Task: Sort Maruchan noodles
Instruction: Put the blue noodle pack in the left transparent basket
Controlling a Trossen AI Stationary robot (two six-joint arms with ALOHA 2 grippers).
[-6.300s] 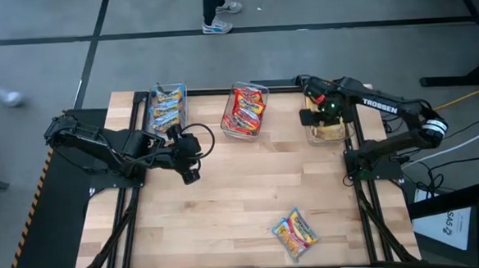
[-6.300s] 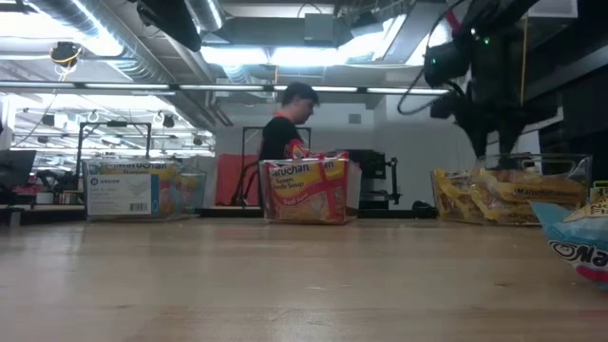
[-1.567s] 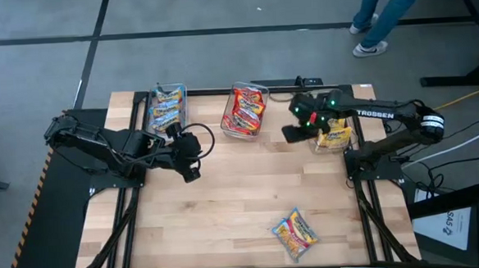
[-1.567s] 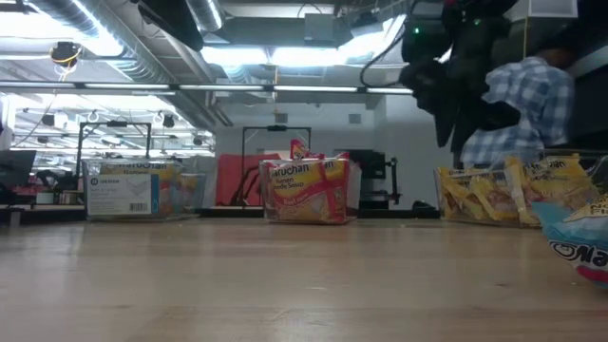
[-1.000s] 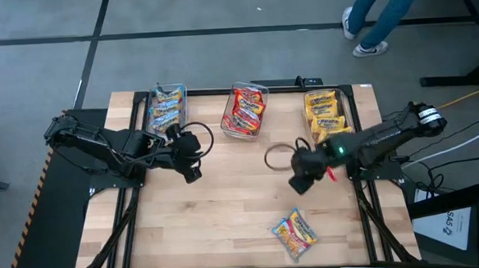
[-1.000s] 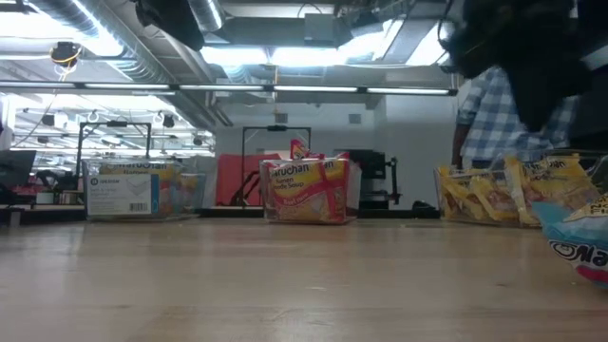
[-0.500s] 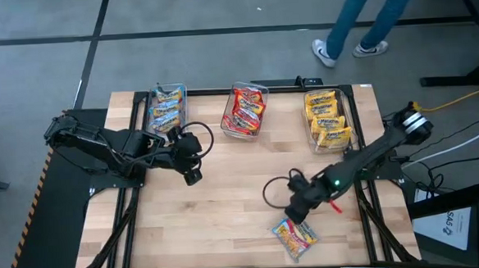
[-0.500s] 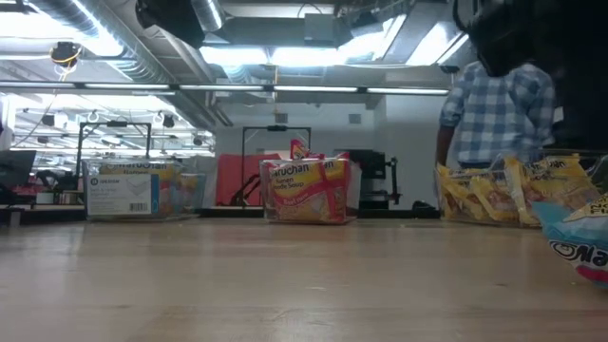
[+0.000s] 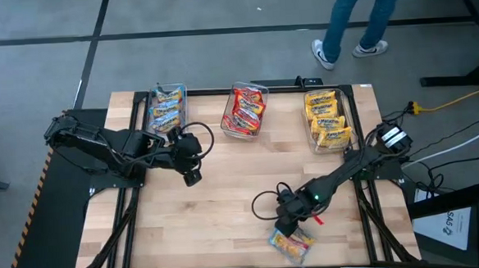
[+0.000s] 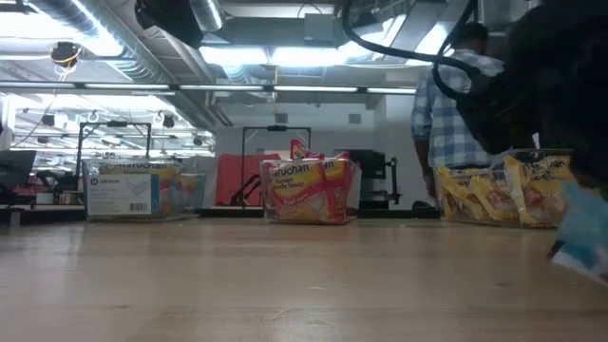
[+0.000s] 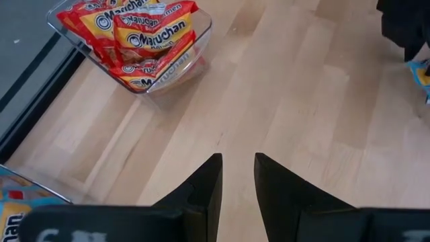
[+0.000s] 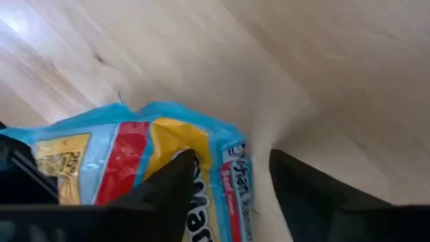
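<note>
A: Wooden table [image 9: 226,192], workshop behind, a person [image 10: 446,104] standing beyond the far edge. Three clear bins along the back — blue packs [image 9: 167,107], red [image 9: 244,109], yellow [image 9: 325,117].

B: And one stray, the last blue packet [image 9: 290,241], at the near edge, well in front of the yellow bin. R gripper [image 9: 284,228] is right down on it.

A: Jaws?

B: Parted, approx astride the packet's edge — one finger [image 12: 168,188] on the wrapper, the other [image 12: 302,188] beside it on bare wood. Not closed on anything yet, I'd say.

A: So how to do it right?

B: Sink a bit lower, close on the crinkly edge w/o shoving it off the table, lift clear, then carry to the blue bin, far from here.

A: L gripper [image 11: 235,175]?

B: Parked by the blue bin, jaws slightly apart, empty.
</note>
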